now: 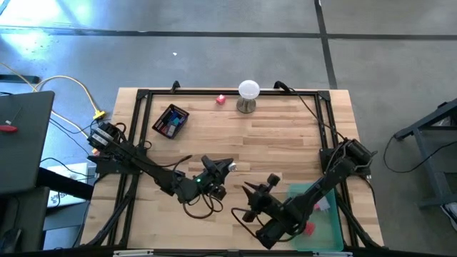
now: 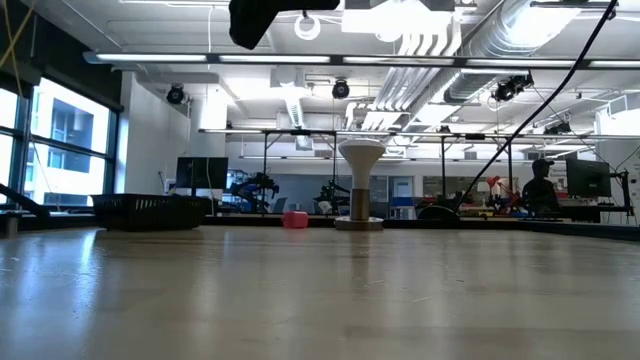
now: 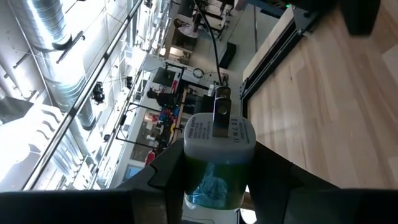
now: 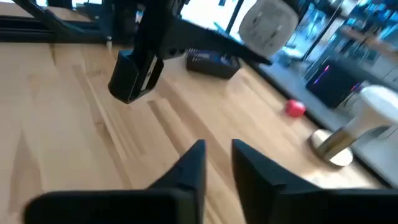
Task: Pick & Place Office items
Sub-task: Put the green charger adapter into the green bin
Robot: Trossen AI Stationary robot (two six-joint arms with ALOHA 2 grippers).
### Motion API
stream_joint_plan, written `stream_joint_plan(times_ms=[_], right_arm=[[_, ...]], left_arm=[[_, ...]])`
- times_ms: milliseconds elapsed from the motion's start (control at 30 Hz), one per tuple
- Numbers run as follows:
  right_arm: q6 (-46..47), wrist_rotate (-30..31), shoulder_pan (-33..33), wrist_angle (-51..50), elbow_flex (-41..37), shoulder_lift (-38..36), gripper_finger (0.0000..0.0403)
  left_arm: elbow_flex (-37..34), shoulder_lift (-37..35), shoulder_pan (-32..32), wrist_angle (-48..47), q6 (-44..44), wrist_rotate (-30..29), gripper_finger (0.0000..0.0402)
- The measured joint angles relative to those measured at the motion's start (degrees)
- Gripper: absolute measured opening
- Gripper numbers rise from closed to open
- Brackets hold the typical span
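We see the wooden desk (image 1: 235, 143) first, edged by a black frame, with the arms reaching in from its left and right sides. At the near right corner lies a green tray (image 1: 330, 230) with a small red piece (image 1: 309, 229) on it, partly under the right arm. Toward the far left stands a black basket (image 1: 171, 121) holding several small items, blue and red among them, too small for us to sort. At the far edge stands a white ball on a metal stand (image 1: 248, 96), and just beside it, on its left in the high view, lies a small red-pink block (image 1: 221, 99), which in the low view sits on the desk between basket and stand.

The left claw (image 1: 218, 170) hangs over the middle of the desk, raised off the surface. In its wrist view we find its fingers (image 3: 163, 173) pinching a blocky item (image 3: 217, 163) with a pale grey cap, a label and a metal clip on top, and a clear green-blue body below; it sits squarely between the two fingers.

The right claw (image 1: 255, 190) is just beside the left one, nearer the front edge, also off the desk. Its fingers (image 4: 191, 167) stand nearly pressed together, a narrow gap between them, and we see nothing in that gap. The red-pink block and the basket lie well apart from both claws, on the far side of the desk.
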Motion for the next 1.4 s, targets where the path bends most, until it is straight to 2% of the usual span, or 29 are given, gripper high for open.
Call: stream_joint_plan(times_ms=[267, 467, 533, 733, 1033, 1200, 1400], right_arm=[[-0.1, -0.73, -2.65, 1.62, 0.0, 0.0, 0.018], [-0.77, 6.14, 0.33, 1.64, 0.0, -0.76, 0.0224], [-1.48, 6.43, 1.68, 1.59, 0.0, -2.03, 0.0228], [-3.82, 6.33, 5.52, 2.03, 0.0, -5.19, 0.0219], [-17.01, 5.65, 9.99, 9.74, 0.0, -6.23, 0.0207], [-29.07, -2.61, 10.43, 21.0, 0.0, -6.23, 0.0207], [-40.0, -13.49, 10.33, 32.27, 0.0, -6.23, 0.0207]], left_arm=[[0.0, 0.0, -0.87, 0.03, -0.04, -0.61, 0.0125], [0.0, -0.02, -5.06, 3.73, 1.85, 0.9, 0.0125], [0.0, -0.02, -6.35, 3.87, 2.66, 4.11, 0.0125], [0.0, -1.28, -9.55, 5.59, 0.11, 19.85, 0.0125], [0.0, -4.52, -10.38, 5.81, -9.48, 28.51, 0.0125], [0.0, -4.55, -10.38, 5.83, -16.95, 36.91, 0.0125], [0.0, -4.55, -10.48, 5.56, -21.41, 37.53, 0.0125]])
